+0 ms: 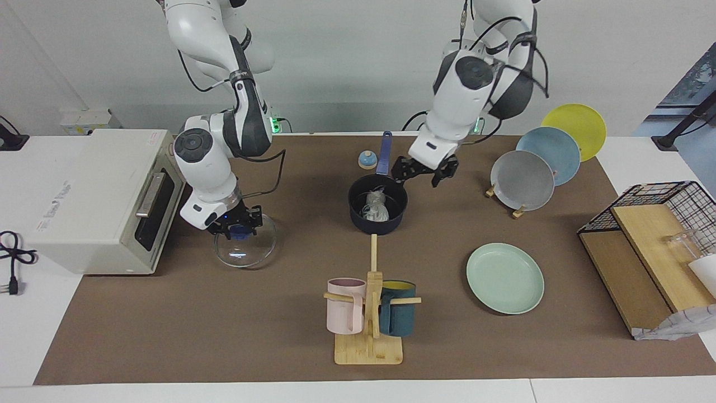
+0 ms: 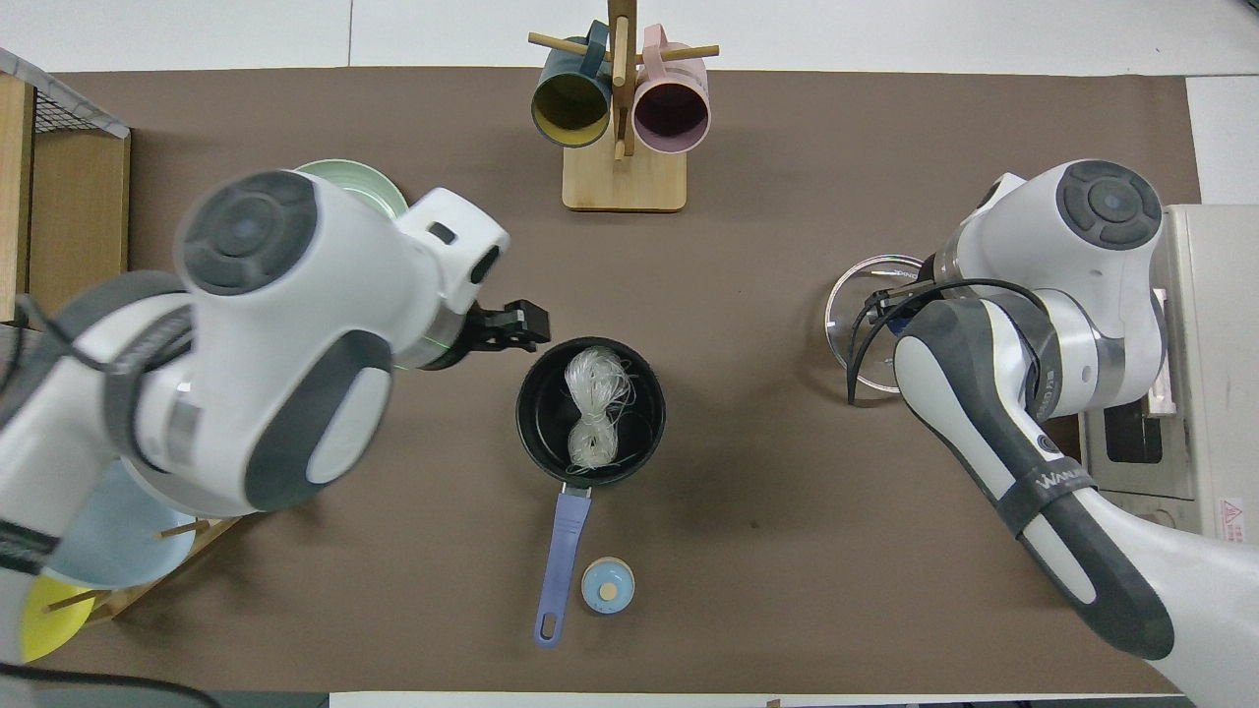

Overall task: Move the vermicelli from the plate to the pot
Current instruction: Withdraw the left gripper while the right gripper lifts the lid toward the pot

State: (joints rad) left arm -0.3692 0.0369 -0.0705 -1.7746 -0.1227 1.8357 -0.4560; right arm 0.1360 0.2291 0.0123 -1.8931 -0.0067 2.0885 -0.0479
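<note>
On the brown mat near the middle of the table sits the pot (image 1: 378,205), a small dark blue saucepan with a black inside. Its long blue handle points toward the robots. Inside the pot lies the vermicelli (image 2: 595,407), a whitish bundle of thin, glassy noodles.

Up in the air, the left gripper (image 1: 424,172) is just over the pot's rim, on the side toward the left arm's end of the table. Its fingers are spread apart and hold nothing.

Farther from the robots than the pot, toward the left arm's end, is the pale green plate (image 1: 505,278). It lies flat with nothing on it.

Over at the right arm's end, the right gripper (image 1: 237,226) is down on the blue knob of a glass lid (image 1: 246,246), beside a white toaster oven (image 1: 89,198). I cannot tell if its fingers are closed on the knob.

A wooden mug stand (image 1: 370,330) with a pink mug (image 1: 346,305) and a dark teal mug (image 1: 398,308) is farther from the robots than the pot.
</note>
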